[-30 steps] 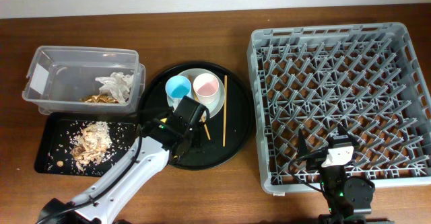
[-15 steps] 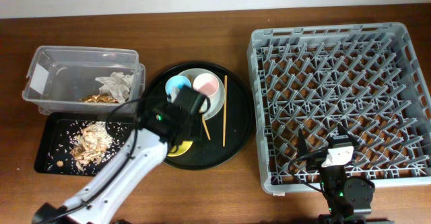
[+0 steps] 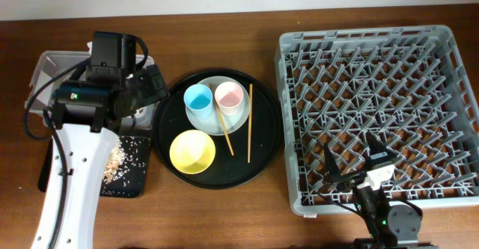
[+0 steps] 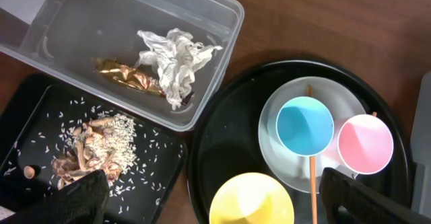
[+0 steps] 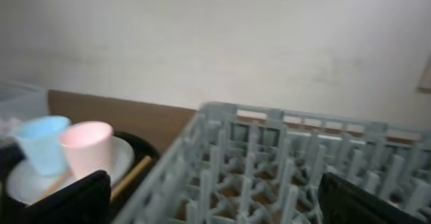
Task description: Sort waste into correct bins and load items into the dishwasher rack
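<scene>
Waste (image 4: 172, 59) binned; we should lower the left gripper (image 4: 212, 200), spread wide and empty, onto the bowl (image 4: 250, 200) below, between its fingers (image 4: 74, 200), pinching one wall clear of the chopsticks (image 4: 312, 177).

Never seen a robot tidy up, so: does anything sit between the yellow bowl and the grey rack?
Only low things: two chopsticks lying right of the yellow bowl, the round black tray's rim, the rack's wall. Lifted, it should clear them.
</scene>
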### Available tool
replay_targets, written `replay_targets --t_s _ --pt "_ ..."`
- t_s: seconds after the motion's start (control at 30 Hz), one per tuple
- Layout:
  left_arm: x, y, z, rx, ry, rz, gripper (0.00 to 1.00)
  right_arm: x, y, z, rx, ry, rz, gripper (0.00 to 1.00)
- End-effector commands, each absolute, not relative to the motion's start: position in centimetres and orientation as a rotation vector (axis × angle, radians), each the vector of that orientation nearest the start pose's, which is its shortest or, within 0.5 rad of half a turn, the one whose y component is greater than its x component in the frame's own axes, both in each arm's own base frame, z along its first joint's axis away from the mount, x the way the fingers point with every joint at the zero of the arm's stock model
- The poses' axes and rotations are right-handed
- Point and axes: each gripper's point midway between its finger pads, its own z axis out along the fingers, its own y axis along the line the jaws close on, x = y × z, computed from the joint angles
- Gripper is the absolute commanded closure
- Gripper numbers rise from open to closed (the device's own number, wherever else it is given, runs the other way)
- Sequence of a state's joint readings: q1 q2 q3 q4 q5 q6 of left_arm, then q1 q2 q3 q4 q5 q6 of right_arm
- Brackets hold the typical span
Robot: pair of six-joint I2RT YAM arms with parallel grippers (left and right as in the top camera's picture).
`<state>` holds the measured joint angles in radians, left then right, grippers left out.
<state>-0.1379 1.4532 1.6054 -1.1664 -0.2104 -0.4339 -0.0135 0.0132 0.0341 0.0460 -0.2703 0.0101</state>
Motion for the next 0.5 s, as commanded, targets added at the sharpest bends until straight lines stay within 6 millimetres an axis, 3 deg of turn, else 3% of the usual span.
replay_targets --t_s 0.0,0.13,0.27,0.37,0.47 --pt "35.2 -1.1 26.7 -0.445 2.511 0.061 0.01 22.2 5.3 26.2 -0.174 1.472 0.332 0.02" --pt "35.2 -1.1 26.7 -0.445 2.511 0.061 0.01 23.2 5.8 29.3 -0.158 1.710 0.394 0.02" --pt "35.2 -1.1 26.7 -0.445 2.511 0.061 0.01 26.0 8.9 32.9 -0.205 2.066 0.671 0.02" --pt "35.2 -1.1 26.7 -0.445 2.511 0.061 0.01 28.4 13.3 33.2 -0.303 2.239 0.966 0.02" --pt "35.2 -1.1 26.7 -0.445 2.511 0.061 0.01 29.0 18.0 31.7 -0.449 2.268 1.233 0.02"
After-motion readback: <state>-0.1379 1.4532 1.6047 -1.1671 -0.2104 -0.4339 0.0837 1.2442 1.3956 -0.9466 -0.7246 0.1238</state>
